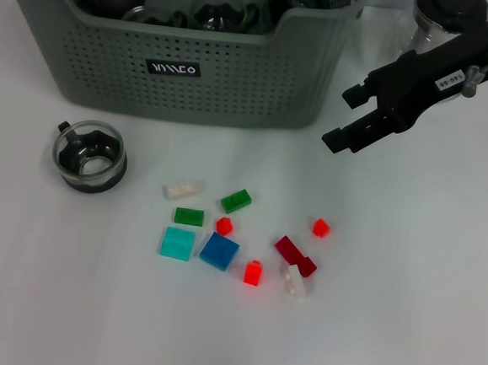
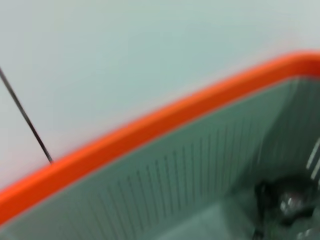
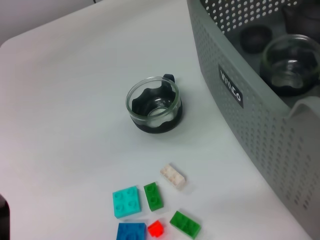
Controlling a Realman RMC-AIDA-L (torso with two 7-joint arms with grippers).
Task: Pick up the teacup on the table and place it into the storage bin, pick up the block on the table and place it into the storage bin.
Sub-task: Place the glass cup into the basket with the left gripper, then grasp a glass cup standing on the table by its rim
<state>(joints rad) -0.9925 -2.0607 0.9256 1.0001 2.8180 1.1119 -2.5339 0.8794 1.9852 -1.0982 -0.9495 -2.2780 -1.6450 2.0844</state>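
The right gripper [image 1: 349, 116] is hanging above the desk [image 1: 419, 315] just beside the right end of the storage bin [image 1: 235, 80], its two black fingers spread wide and holding nothing. It is sitting well apart from the blocks below it.

The storage bin is standing at the far side of the desk, its black label [image 1: 173, 68] facing the robot. Dark glass cups [image 3: 290, 65] are lying inside it.

A teacup [image 1: 90, 155], clear glass in a black holder, is standing upright on the desk in front of the bin's left end, apart from its wall.

The blocks are lying scattered on the desk in front of the bin. A white block [image 1: 183, 190] and a green block [image 1: 236, 200] are lying nearest the bin. Below them a second green block [image 1: 189, 216], a turquoise block [image 1: 177, 243] and a blue block [image 1: 219, 251] are sitting close together, with a small red block [image 1: 224, 226] just above the blue one. Further right, more red pieces [image 1: 296, 256] and a pale one [image 1: 295, 280] are lying in a loose cluster.

The left gripper is not showing in any view; its wrist camera is looking at an orange-rimmed bin wall [image 2: 150, 125].
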